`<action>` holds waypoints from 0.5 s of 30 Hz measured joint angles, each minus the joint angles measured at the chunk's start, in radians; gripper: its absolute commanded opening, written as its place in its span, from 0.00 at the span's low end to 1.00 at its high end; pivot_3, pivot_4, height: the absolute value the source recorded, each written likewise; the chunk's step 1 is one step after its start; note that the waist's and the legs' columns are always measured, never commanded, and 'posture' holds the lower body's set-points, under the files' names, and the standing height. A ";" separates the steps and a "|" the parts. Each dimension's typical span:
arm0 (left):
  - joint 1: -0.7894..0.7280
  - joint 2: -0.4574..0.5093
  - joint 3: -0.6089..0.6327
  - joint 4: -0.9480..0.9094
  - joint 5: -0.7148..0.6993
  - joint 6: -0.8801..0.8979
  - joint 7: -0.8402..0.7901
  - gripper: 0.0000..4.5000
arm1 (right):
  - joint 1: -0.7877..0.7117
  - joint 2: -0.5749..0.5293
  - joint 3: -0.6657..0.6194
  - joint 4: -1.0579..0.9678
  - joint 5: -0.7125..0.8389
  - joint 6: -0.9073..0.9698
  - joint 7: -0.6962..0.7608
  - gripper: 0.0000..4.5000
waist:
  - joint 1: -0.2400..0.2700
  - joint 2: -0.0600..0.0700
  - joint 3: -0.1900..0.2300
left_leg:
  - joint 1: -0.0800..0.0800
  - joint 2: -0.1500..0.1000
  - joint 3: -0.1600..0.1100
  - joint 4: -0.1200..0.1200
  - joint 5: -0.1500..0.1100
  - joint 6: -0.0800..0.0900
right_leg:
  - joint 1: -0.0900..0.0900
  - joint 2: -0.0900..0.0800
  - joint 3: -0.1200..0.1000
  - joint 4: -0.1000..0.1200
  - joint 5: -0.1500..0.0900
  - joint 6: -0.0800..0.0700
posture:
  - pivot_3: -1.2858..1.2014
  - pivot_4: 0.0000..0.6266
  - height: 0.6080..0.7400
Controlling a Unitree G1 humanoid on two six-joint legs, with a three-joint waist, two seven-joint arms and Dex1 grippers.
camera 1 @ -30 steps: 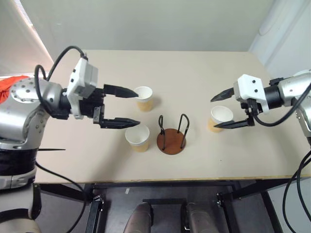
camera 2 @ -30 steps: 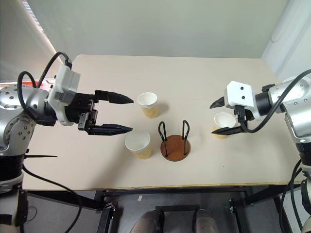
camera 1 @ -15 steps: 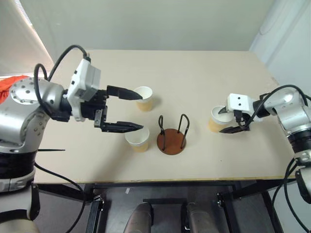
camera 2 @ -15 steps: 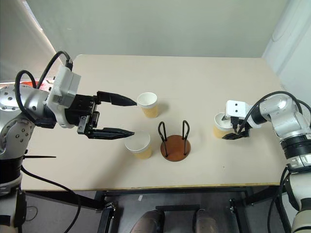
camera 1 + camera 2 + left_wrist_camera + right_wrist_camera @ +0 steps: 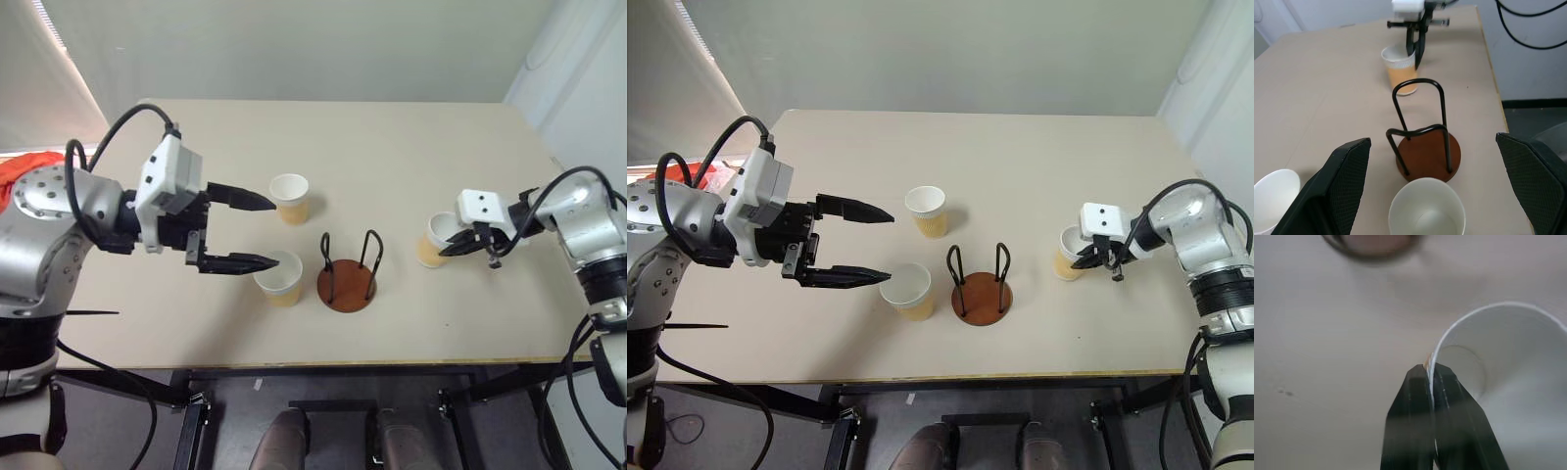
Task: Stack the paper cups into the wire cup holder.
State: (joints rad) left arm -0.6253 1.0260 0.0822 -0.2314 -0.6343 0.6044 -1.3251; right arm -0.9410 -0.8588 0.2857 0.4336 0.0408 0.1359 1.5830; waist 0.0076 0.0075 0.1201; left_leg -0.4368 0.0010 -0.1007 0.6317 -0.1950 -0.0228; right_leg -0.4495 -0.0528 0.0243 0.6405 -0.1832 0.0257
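Pale beige rectangular tabletop (image 5: 392,147) on a black metal frame (image 5: 323,377). Behind it, plain greyish-white wall (image 5: 294,49). Bright window blind (image 5: 61,54) at the left; dark grey floor (image 5: 323,421) below.

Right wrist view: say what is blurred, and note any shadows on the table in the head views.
Right wrist view: the right gripper and the paper cup rim it pinches look soft, the table featureless. Left eye view: faint, soft shadows beside the paper cups; no glare.
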 measured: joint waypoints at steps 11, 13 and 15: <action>0.064 0.012 0.037 0.040 -0.012 -0.003 -0.014 1.00 | -0.176 0.070 -0.018 -0.289 0.294 0.159 0.028 0.01 | -0.007 0.000 0.000 | 0.001 0.001 -0.001 -0.001 0.000 -0.001 | -0.001 0.001 0.000 0.000 -0.003 -0.004 | 0.52 0.24 1.00; 0.071 0.018 0.053 0.036 -0.012 -0.003 -0.013 1.00 | -0.175 0.085 0.017 -0.316 0.309 0.159 0.028 0.01 | -0.005 0.000 0.000 | 0.001 0.001 -0.001 -0.001 0.000 -0.001 | -0.001 0.001 0.000 0.000 -0.003 -0.004 | 0.52 0.24 1.00; 0.086 0.027 0.067 0.030 -0.013 -0.002 -0.007 1.00 | -0.172 0.101 0.042 -0.336 0.313 0.156 0.028 0.01 | -0.005 0.000 0.000 | 0.001 0.001 -0.001 -0.001 -0.001 -0.001 | -0.001 0.001 0.000 0.001 -0.003 -0.005 | 0.52 0.24 1.00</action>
State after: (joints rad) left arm -0.5397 1.0527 0.1491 -0.2017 -0.6472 0.6019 -1.3320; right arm -1.1132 -0.7577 0.3282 0.0981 0.3535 0.2919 1.6109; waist 0.0026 0.0072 0.1199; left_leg -0.4359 0.0017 -0.1013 0.6305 -0.1956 -0.0234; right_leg -0.4502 -0.0515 0.0242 0.6412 -0.1866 0.0206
